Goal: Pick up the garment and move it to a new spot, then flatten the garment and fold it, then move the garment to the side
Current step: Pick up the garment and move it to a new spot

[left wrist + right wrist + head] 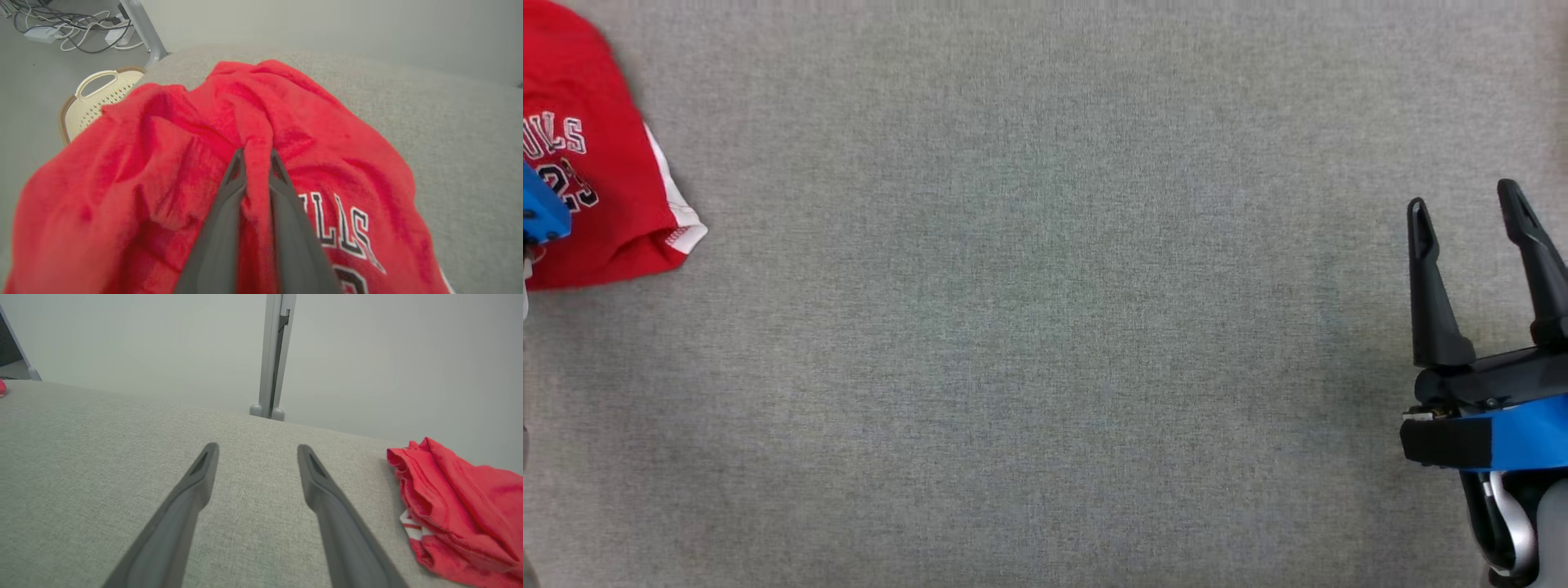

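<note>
Red Bulls jersey (163, 163): soft, light, limp | my left hand (257, 157) pinches a raised fold, hold looks thin | my right hand (1463, 200) spread, empty, over worktop (1045, 327)

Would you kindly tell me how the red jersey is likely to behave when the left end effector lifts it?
Probably floppy: the red jersey lies in rumpled folds, so it should drape from the ridge pinched in the left end effector. Likely light, being thin cloth. It may slip: only one fold is held.
</note>
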